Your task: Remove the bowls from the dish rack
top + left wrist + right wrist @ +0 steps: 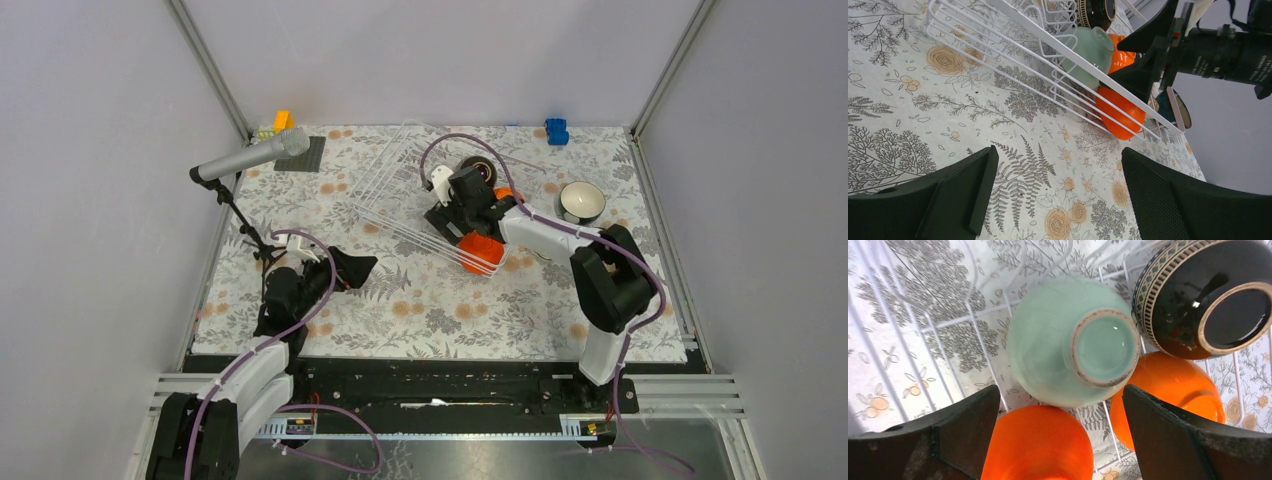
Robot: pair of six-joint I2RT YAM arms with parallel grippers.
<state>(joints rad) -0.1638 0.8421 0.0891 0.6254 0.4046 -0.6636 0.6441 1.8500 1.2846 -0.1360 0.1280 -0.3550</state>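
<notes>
A cloth point(420, 310) printed with grey ferns and orange flowers covers the table, shut in by plain grey walls point(450, 50) with metal posts point(210, 70) at the corners. The dish rack point(400, 190) sits toward the back of the cloth, about midway across.

Behind and left of the rack lies a dark mat point(305, 158) with yellow and orange blocks point(278, 124) at its far edge, and a microphone point(255, 158) on a stand leans in over the mat. Behind and right of the rack is a blue block point(556, 130). Just right of the rack a pale-lined bowl point(581, 201) stands on the cloth.

Four bowls crowd the rack's near right corner: a mint green bowl point(1083, 345) bottom up, a dark bowl point(1208, 300) with a patterned rim beside it, an orange bowl point(1038, 440) and a second orange bowl point(1173, 385). The right claw point(1060, 390) hangs over them inside the rack, fingers spread wide and holding nothing, and from above its arm hides most of the bowls.

The left claw point(1058, 152) hovers low over bare cloth in front and left of the rack — spread wide, empty.
</notes>
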